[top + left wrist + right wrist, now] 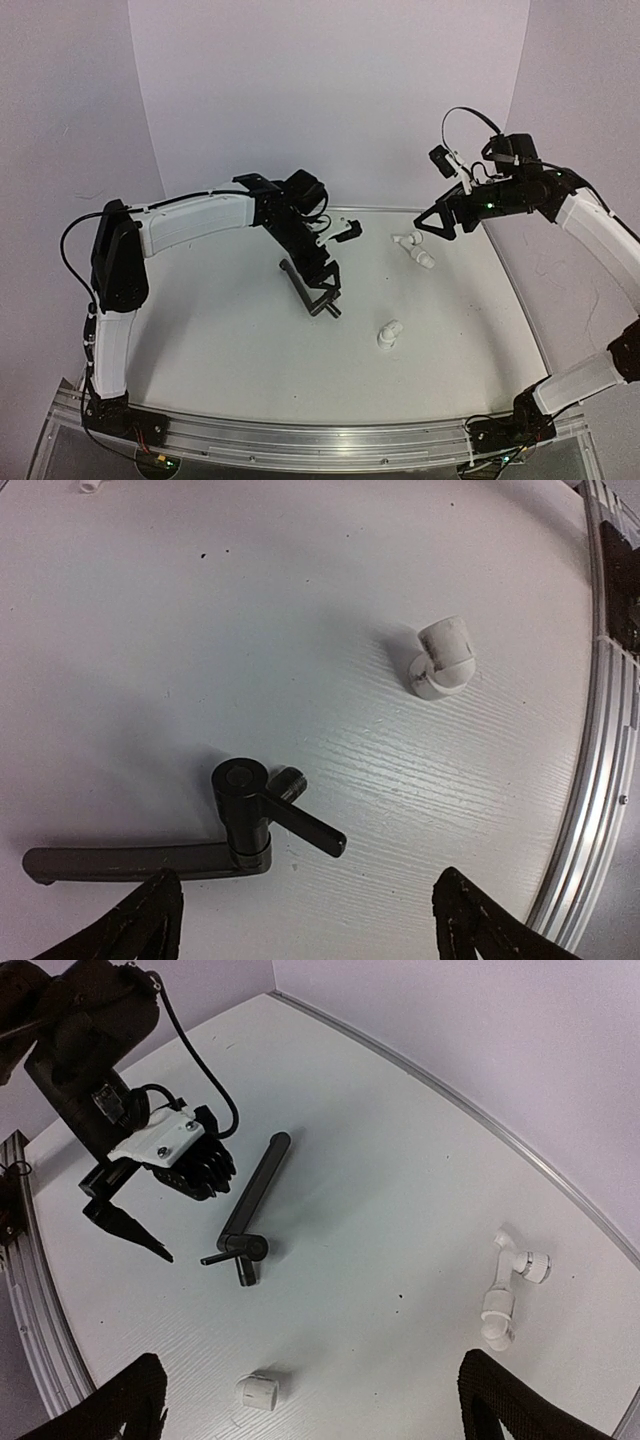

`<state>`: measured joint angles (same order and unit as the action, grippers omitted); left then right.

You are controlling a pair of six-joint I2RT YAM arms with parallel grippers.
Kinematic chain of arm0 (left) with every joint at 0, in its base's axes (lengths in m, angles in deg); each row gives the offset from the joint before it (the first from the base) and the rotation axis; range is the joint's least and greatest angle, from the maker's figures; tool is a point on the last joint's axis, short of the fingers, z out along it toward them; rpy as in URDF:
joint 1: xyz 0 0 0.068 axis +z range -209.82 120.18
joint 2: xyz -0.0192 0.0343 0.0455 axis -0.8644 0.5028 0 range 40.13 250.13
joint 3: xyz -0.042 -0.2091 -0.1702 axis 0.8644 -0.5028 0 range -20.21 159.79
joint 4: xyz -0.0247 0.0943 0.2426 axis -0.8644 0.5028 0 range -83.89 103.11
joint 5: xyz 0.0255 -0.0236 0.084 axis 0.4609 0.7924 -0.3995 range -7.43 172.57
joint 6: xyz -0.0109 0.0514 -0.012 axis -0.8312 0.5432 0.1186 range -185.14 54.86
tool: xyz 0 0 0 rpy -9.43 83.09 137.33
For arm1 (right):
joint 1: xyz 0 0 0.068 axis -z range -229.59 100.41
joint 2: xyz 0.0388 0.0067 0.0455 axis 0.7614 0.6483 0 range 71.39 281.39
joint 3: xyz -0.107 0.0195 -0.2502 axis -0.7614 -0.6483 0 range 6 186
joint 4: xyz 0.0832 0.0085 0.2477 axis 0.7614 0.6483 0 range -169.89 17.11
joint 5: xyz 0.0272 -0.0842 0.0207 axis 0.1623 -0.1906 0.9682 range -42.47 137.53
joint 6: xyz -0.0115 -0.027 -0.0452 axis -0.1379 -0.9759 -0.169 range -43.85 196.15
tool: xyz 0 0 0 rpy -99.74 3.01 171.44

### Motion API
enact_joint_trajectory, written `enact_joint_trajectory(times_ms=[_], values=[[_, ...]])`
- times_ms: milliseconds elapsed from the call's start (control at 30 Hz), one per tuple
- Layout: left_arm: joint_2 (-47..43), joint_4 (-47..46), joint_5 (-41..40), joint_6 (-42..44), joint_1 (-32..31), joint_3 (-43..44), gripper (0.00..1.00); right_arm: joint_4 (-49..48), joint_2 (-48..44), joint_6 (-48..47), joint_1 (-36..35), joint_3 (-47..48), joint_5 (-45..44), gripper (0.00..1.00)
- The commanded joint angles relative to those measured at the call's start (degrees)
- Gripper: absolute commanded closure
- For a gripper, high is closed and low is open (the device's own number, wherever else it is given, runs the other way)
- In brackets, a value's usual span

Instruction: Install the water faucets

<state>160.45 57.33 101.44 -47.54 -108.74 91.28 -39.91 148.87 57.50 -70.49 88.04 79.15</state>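
Near the centre of the top view, the left gripper [325, 285] hangs low over the white table [220, 340] with its jaws spread wide and nothing gripped. In its own wrist view the two fingertips [150, 905] stand at the bottom edge, and the dark grey faucet [245, 810] lies flat on the table just beyond them; whether the left tip touches the spout cannot be told. There the faucet's long axis runs level across the lower left of the frame: spout tip to the left, cylindrical body to the right, short lever pointing lower right. In the top view the same axis slants from upper left down to lower right. A white elbow fitting [443, 658] lies apart, in the upper right. The right gripper [432, 224], raised at the upper right of the top view, is fully released and empty.
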Motion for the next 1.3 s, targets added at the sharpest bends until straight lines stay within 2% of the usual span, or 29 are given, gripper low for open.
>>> enact_joint_trajectory(times_ms=[0,100,167,267,400,500,633,700,767,900,1000,1133,1267], values=[[0.2,3.9,8.7,-1.3,3.3,5.9,0.15,-0.2,0.9,-0.7,-0.1,0.4,1.8,0.02],[-0.1,2.6,5.5,-4.3,2.8,5.3,0.15,0.0,0.2,-0.7,-0.1,0.5,1.4,0.02],[-2.2,-1.7,1.4,-7.8,1.4,2.0,0.17,0.0,-0.7,-0.8,-0.1,0.2,0.9,0.02],[-6.1,-8.7,-6.4,-10.8,-2.3,-4.7,0.13,0.0,-1.9,-0.9,-0.1,-0.1,1.1,0.02],[-6.1,-7.6,-15.7,-12.7,-6.9,-3.8,0.1,0.3,-3.4,-1.2,-0.1,-0.6,0.8,0.02],[-5.7,-4.2,-11.9,-10.8,-7.6,-2.4,0.09,0.5,-5.3,-1.1,-0.1,-1.5,0.9,0.02],[-9.5,-6.7,-6.5,-4.8,-6.2,-8.5,0.09,2.1,-7.9,-0.1,-0.1,-1.8,0.9,0.02],[-12.5,-10.3,-3.1,-4.8,-4.3,-12.7,0.09,4.2,-8.9,0.2,-0.1,-1.6,1.4,0.02],[-17.3,-16.2,-0.7,-3.6,-2.9,-20.6,0.09,5.8,-9.8,-0.2,0.0,-1.7,1.7,0.02],[-21.4,-24.1,-1.5,-0.4,-2.3,-29.2,0.08,6.2,-12.2,-1.0,0.0,-4.1,1.0,0.02],[-20.9,-28.5,-1.7,0.7,-1.2,-32.9,0.09,6.0,-13.3,-1.0,0.0,-6.0,0.8,0.02],[-15.9,-30.8,-1.7,2.8,-0.9,-34.1,0.12,5.7,-15.0,-1.0,-0.1,-7.9,-1.2,0.02],[-11.4,-33.6,3.3,4.5,1.1,-34.0,0.17,5.7,-15.4,-0.9,-0.1,-8.4,-2.2,0.02]])
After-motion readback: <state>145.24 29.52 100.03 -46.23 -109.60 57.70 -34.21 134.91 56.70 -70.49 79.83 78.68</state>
